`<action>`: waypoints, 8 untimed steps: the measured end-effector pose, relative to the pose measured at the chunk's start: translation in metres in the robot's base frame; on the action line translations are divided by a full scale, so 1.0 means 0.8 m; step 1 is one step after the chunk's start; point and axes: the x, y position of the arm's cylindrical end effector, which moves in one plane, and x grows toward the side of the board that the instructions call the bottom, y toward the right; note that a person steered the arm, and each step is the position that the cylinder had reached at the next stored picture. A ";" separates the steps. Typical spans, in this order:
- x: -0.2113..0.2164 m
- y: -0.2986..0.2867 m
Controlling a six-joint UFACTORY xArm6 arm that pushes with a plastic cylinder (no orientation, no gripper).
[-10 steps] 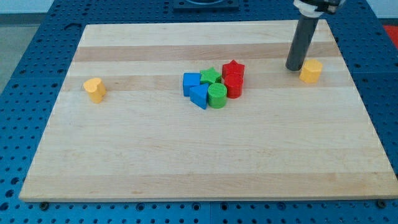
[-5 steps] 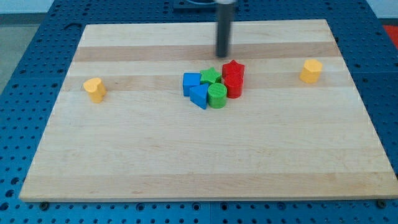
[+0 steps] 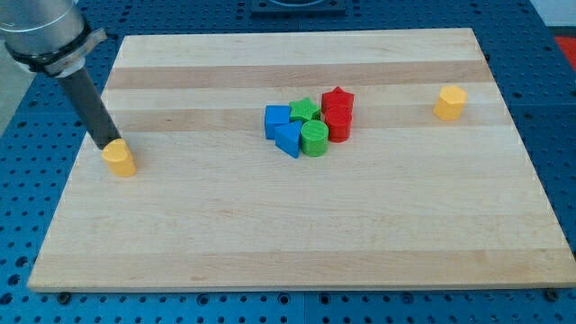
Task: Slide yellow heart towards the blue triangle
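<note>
My tip (image 3: 105, 147) stands at the board's (image 3: 297, 243) left edge, seemingly touching the upper left of the yellow heart (image 3: 119, 158). Mid-board, a tight cluster: blue cube (image 3: 276, 119) left, blue triangle (image 3: 289, 139) below it, green cylinder (image 3: 314, 139) beside, green star (image 3: 305, 111) above, red star (image 3: 337, 97) and red cylinder (image 3: 338, 124) right. The yellow hexagon (image 3: 450, 103) sits far right.

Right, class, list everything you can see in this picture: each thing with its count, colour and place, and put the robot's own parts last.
Board: one, pale wood, fills most of the view.
Perforated surface: one, blue, under and around the board.
Yellow heart: one, near the board's left edge.
Yellow block: one, shape unclear, near the view's right.
Blue cube: one, left side of the central cluster.
Blue triangle: one, cluster's bottom left.
Green star: one, cluster's top middle.
Green cylinder: one, cluster's bottom.
Red star: one, cluster's top right.
Red cylinder: one, below the red star.
My tip: one, dark rod, at the heart's upper-left side.
</note>
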 end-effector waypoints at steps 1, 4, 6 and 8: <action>0.000 -0.023; 0.010 -0.048; 0.041 0.065; 0.047 0.135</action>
